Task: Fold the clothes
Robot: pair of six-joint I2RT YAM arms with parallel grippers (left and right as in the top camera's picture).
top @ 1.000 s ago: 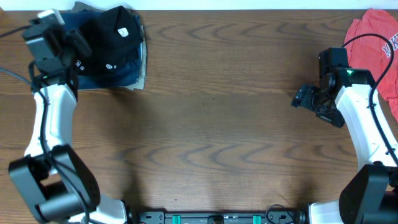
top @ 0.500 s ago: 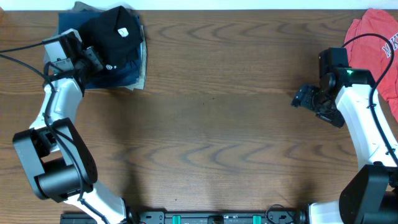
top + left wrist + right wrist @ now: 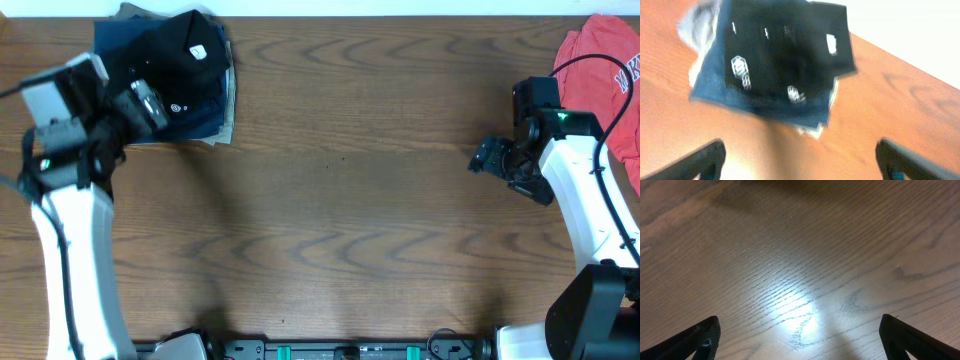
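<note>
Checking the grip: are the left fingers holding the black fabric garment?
No, the left fingers stand wide apart, clear of the black fabric garment.

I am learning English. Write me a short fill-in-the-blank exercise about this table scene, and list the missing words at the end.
1. The black garment lies folded on top of a ____ denim pile.
2. Its small round logos are ____ in colour.
3. The red shirt lies at the far ____ corner of the table.
4. The left pincer and the right pincer both stand ____, holding nothing.

Missing words: blue; white; right; open
</note>
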